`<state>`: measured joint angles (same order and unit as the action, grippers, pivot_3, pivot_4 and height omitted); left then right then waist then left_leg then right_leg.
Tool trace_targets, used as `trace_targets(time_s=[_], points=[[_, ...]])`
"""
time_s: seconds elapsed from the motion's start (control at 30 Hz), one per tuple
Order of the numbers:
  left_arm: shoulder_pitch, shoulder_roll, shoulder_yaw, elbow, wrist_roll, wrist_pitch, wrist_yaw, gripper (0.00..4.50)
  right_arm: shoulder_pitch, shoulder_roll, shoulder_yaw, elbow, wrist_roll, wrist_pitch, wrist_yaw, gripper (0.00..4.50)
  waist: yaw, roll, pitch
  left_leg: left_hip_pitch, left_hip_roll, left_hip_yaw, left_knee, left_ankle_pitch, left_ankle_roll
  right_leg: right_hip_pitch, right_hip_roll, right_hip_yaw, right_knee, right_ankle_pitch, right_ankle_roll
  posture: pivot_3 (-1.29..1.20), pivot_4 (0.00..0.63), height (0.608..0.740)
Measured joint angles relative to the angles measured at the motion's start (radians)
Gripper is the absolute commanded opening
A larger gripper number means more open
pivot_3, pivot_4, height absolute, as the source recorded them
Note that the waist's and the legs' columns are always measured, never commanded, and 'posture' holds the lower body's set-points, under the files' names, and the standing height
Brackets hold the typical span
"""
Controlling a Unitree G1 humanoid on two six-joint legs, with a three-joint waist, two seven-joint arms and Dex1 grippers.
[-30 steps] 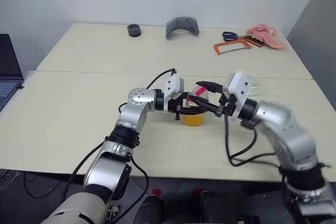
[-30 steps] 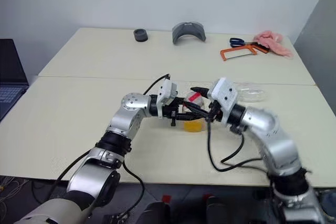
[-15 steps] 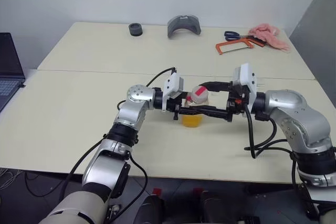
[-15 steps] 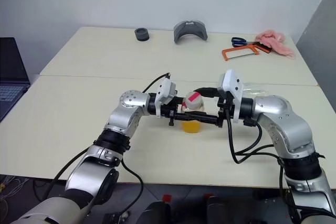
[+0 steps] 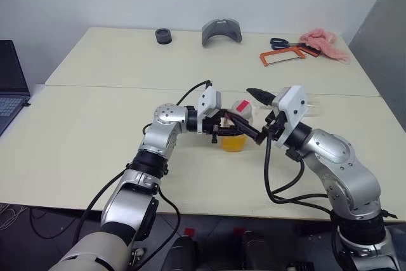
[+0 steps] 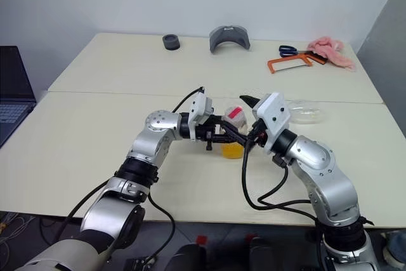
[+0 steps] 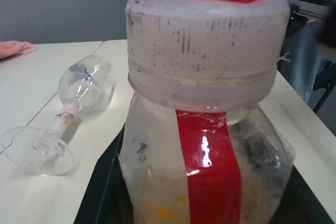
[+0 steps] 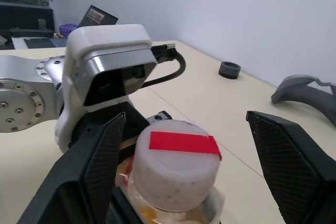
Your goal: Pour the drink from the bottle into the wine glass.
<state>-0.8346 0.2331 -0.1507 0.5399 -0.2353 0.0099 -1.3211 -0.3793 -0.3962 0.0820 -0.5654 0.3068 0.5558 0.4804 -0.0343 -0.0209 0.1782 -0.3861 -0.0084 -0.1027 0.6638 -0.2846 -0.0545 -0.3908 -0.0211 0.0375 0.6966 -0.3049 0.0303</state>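
The bottle [image 5: 236, 130] stands upright on the table in front of me, its red-topped cap [image 8: 177, 166] still on. The orange drink [image 5: 233, 143] fills its lowest part. My left gripper [image 5: 223, 130] reaches in level from the left and is shut on the bottle's body [image 7: 205, 161]. My right gripper [image 5: 252, 112] comes in from the right and stands open, with one finger [image 8: 100, 166] on each side of the cap and neither touching it. The wine glass [image 7: 79, 98] lies on its side on the table beyond the right gripper [image 6: 303, 112].
At the table's far edge lie a black ring [image 5: 163, 35] and a grey curved piece [image 5: 221, 32]. An orange hacksaw [image 5: 282, 57], scissors [image 5: 279, 43] and a pink cloth [image 5: 322, 42] lie at the back right. A laptop [image 5: 9, 87] sits at far left.
My right gripper has opened wide around the cap and its wrist has swung round. The bottle and my left gripper have stayed in place.
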Motion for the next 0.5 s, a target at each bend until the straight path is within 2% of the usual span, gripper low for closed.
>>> trace_targets(time_s=[0.33,0.5], points=[[-0.001,-0.002,-0.002,0.01,0.001,0.0,0.006,1.69,0.049,-0.045,-0.032,-0.039,0.017,-0.004,0.0,3.93,0.0,0.0,0.0,0.0,0.0,0.0,0.0,-0.001,0.002,0.0,0.0,0.0,0.0,0.0,0.0,0.0,0.15,0.74],[-0.001,0.008,0.002,0.02,0.001,0.0,0.01,1.69,0.094,-0.09,-0.108,-0.065,0.049,0.018,0.001,3.93,0.0,0.0,0.0,0.0,0.0,0.0,0.0,-0.001,0.002,0.0,0.0,0.0,0.0,0.0,0.0,0.0,0.15,0.74]])
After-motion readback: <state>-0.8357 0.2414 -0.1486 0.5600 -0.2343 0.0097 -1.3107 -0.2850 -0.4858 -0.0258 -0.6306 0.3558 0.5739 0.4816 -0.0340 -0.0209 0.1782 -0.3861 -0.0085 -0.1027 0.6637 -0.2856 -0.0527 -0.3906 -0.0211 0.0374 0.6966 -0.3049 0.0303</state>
